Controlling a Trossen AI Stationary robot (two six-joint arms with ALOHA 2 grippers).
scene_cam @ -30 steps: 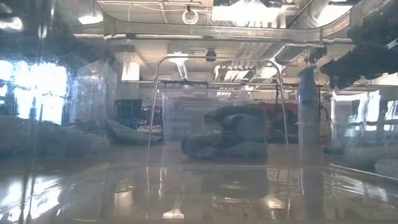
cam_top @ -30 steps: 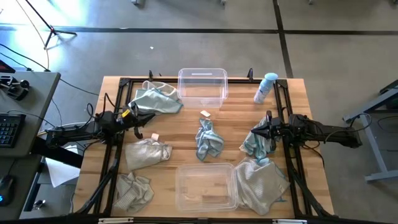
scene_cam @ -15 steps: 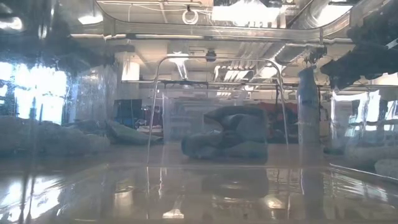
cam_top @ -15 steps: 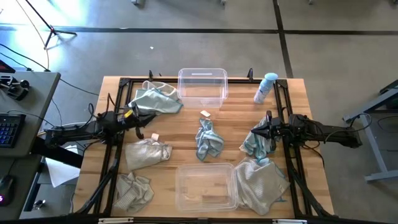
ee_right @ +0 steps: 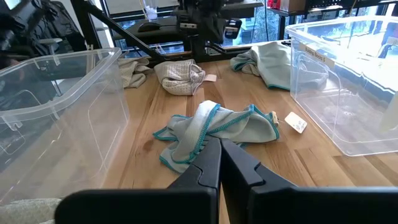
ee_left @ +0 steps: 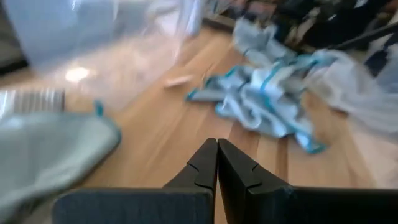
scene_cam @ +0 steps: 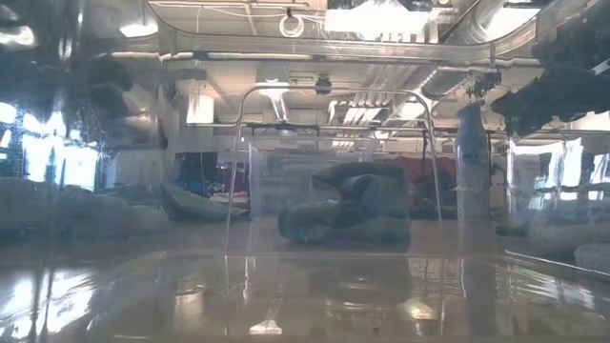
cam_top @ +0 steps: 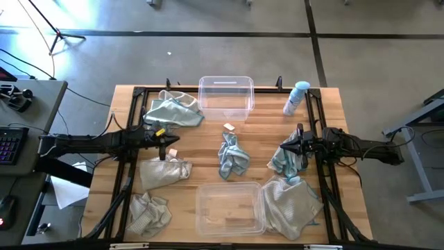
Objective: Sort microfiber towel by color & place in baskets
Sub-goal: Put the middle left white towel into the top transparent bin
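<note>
Reaching out over the table [cam_top: 208, 173] from its left edge, the left gripper [cam_top: 164, 142] hung with fingers pressed together and nothing held, just above a beige towel [cam_top: 165, 171]. We judged this the opening step: no cloth lay in either basket yet. One clear basket [cam_top: 226, 97] stood at the far edge, the other [cam_top: 229, 207] at the near edge, both bare. The next move, as we read it, called for spreading the fingers and dropping onto the beige cloth just nearward of the tips.

The right gripper [cam_top: 286, 148] waited at the right edge, pinched shut and holding nothing, over a blue towel [cam_top: 283, 162]. Another blue towel [cam_top: 233, 155] lay mid-table between the two grippers, well apart from the left one. A pale teal cloth [cam_top: 172, 111] sat near the far-left corner, a beige one [cam_top: 149, 212] at the near-left corner, and a larger beige one [cam_top: 290, 205] near the right end of the near basket.
</note>
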